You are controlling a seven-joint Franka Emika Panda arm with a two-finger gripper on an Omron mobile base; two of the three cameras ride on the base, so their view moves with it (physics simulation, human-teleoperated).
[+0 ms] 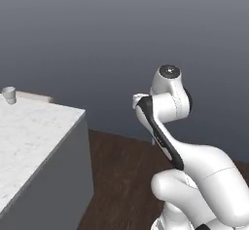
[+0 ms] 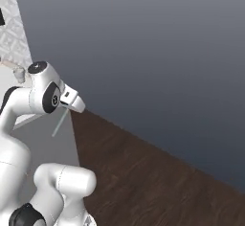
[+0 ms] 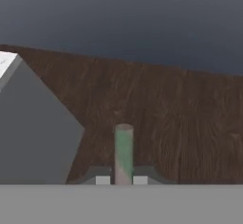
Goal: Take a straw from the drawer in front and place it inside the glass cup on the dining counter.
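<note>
Carrying the thin pale-green straw clamped between closed jaws, the two-finger gripper hangs off the white marble dining counter. The small translucent glass cup stands near that counter's far edge, well apart. Its narrow mouth could catch the straw's tip and tip the cup over.

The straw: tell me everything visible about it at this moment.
The straw is a slim, smooth cylinder, pale green with a pinkish patch near its base, plastic-looking. In the hand view it rises straight from between the two dark fingertips of the gripper, which is shut on it, above dark wooden floor. In the right base view it shows as a thin pale stick slanting down from the hand, beside the dining counter, touching nothing else.
</note>
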